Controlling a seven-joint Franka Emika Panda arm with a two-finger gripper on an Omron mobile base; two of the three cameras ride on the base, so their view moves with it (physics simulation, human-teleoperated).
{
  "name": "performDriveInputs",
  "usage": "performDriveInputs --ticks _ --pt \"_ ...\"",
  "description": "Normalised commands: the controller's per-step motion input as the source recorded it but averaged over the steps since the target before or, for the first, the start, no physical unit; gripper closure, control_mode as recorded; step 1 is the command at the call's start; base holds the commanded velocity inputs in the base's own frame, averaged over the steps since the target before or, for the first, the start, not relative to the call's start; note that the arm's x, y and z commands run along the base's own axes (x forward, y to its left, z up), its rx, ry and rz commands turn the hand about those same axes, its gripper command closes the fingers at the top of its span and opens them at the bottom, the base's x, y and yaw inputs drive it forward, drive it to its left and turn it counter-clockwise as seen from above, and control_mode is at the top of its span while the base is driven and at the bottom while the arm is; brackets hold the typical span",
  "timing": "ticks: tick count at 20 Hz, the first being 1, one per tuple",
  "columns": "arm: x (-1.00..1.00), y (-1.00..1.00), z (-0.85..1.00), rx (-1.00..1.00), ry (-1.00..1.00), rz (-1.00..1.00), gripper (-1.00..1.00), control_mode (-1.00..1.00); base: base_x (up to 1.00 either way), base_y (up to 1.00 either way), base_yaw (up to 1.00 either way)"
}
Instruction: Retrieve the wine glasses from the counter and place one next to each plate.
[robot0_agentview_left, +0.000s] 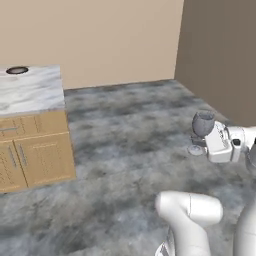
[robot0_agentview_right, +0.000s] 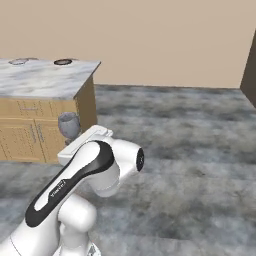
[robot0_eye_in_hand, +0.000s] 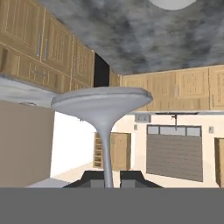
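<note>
My arm (robot0_agentview_right: 75, 185) is folded at the elbow, forearm reaching forward, well clear of the counter (robot0_agentview_left: 30, 90). My gripper (robot0_eye_in_hand: 112, 177) is level, its two fingers closed on the stem of a wine glass (robot0_agentview_left: 202, 123), which is carried upright.

Held: greyish translucent stemmed wine glass (robot0_eye_in_hand: 104, 118), its thin stem rising between the two dark finger tips of the tool (robot0_eye_in_hand: 112, 178).
Grip: closed on the stem.
Behind: light wooden cabinets (robot0_eye_in_hand: 175, 89), mottled grey floor (robot0_eye_in_hand: 144, 30).
</note>
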Motion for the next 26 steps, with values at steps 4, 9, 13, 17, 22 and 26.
performDriveInputs --ticks 4,9,13,17,22,26 --pt "0.0 0.0 0.0 0.0 0.0 0.0 1.0 1.0 0.65 -1.0 0.24" --pt "0.0 0.0 0.0 0.0 0.0 0.0 1.0 1.0 0.77 -1.0 0.23" --pt "0.0 0.0 0.0 0.0 0.0 0.0 1.0 1.0 1.0 -1.0 0.29" --pt "0.0 0.0 0.0 0.0 0.0 0.0 1.0 1.0 1.0 -0.93 0.36" --pt "0.0 0.0 0.0 0.0 0.0 0.0 1.0 1.0 1.0 -0.81 0.41" --pt "0.0 0.0 0.0 0.0 0.0 0.0 1.0 1.0 1.0 -0.7 0.45"
